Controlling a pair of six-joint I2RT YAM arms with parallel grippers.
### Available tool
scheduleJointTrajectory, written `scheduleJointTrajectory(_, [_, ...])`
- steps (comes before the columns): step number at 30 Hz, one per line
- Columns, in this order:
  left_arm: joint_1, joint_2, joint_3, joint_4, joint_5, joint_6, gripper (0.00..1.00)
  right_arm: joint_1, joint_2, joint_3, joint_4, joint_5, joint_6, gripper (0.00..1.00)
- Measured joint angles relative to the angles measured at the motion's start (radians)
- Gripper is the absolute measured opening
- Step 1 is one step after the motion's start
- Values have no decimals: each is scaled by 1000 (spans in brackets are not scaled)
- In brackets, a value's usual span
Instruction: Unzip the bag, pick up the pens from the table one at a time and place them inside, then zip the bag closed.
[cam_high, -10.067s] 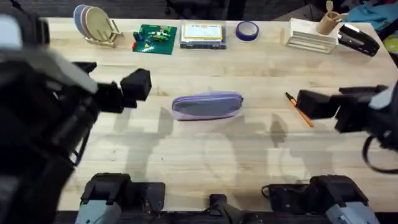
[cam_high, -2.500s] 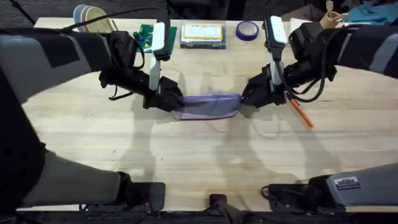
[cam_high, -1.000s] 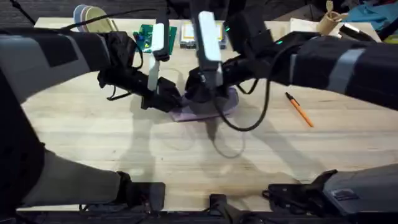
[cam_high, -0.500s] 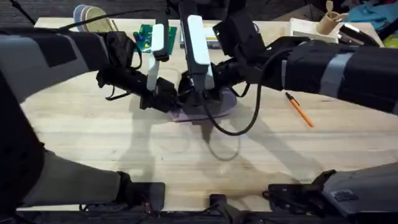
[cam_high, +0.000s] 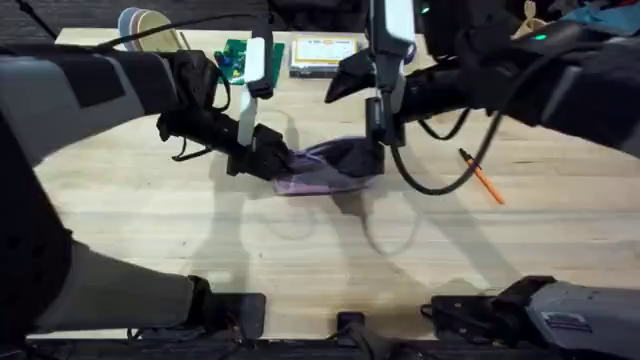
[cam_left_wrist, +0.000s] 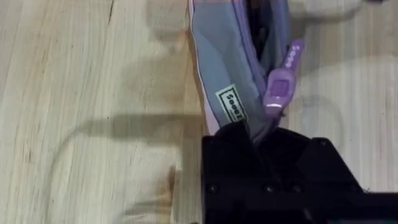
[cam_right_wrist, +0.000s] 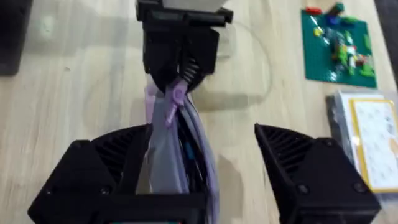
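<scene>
My left gripper (cam_high: 272, 162) clamps the end of the bag (cam_high: 330, 168) at mid-table — zipper open, mouth gaping. My right gripper (cam_right_wrist: 186, 168), fingers spread wide, straddles the bag and holds nothing. One orange pen (cam_high: 481, 177) lies on the table (cam_high: 300, 260) toward the right edge — loading and zipping shut remain.

Bag (cam_high: 330, 170) right end hidden behind right arm; contents too dark to tell
</scene>
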Motion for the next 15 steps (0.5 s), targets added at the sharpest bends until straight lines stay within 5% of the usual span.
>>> scheduleJointTrajectory(2, [0,0,0,0,0,0,50,-1,-29,0,-23,37,1,996])
scheduleJointTrajectory(4, [0,0,0,2,2,1,164,-1,-53,0,-36,69,1,996])
scheduleJointTrajectory(10, [-7,0,0,8,19,0,958,-2,-92,0,-40,112,1,996])
scheduleJointTrajectory(15, [-7,0,0,9,29,1,992,-2,-94,0,-41,124,1,996])
